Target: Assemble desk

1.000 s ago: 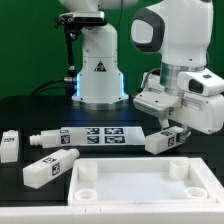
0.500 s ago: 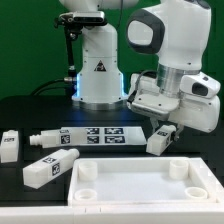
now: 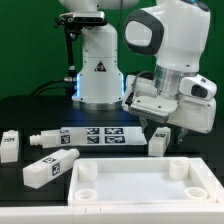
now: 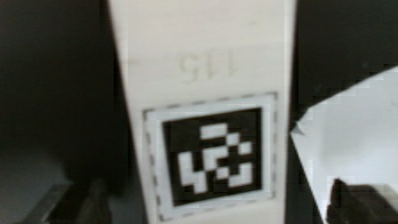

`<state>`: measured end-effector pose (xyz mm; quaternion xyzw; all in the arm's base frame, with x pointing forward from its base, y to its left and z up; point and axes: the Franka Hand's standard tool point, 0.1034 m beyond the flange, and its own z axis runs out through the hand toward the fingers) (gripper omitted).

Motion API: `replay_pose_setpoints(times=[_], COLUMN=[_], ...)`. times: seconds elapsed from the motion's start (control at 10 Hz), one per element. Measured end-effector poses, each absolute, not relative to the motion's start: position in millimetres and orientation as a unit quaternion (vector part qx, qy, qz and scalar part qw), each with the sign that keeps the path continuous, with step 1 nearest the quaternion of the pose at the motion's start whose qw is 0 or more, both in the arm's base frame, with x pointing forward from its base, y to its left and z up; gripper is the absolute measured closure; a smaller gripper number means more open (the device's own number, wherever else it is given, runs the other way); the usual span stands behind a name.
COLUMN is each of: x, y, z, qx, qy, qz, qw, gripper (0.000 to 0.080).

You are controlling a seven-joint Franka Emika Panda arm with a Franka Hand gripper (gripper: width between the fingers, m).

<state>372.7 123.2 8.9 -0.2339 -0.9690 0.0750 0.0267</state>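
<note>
On the black table (image 3: 25, 115) the marker board (image 3: 100, 134) is laid near the centre, and the desk top (image 3: 140, 186) is placed at 6 o'clock. Toward 9 o'clock a first leg (image 3: 9, 146), a second leg (image 3: 48, 139) and a third leg (image 3: 50, 170) (nearest the desk top) are laid flat.

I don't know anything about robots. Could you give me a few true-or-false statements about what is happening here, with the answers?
1. The gripper is open around a white leg. True.
2. Legs already stand in the corners of the desk top. False: no leg is fitted to it yet.
3. Three loose legs lie toward the exterior view's left. True.
4. The marker board lies on the desk top. False: it lies beyond it, and the two do not touch.
5. The leg at the gripper is plain white all over. False: the wrist view shows a black-and-white tag on it.
</note>
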Motion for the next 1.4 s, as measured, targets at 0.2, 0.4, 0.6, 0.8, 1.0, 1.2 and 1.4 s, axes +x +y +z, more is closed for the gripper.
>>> replay_pose_setpoints(times=[0.2, 0.4, 0.6, 0.8, 1.0, 1.2, 1.4], x=[385.9, 406.4, 425.4, 422.5, 426.3, 438.3, 440.0], y=[115.9, 115.7, 111.4, 111.7, 107.0, 100.8, 96.3], z=[37.2, 55.1, 62.1, 60.5, 57.8, 58.9, 67.9], qx=[-0.331, -0.434, -0.441, -0.515, -0.592, -0.725, -0.84], qy=[-0.939, -0.894, -0.891, -0.85, -0.799, -0.682, -0.532], qz=[0.095, 0.109, 0.103, 0.102, 0.099, 0.084, 0.099], qw=[0.001, -0.024, -0.032, -0.04, -0.042, -0.041, -0.042], gripper=[0.0158, 0.0151, 0.015, 0.015, 0.015, 0.015, 0.015])
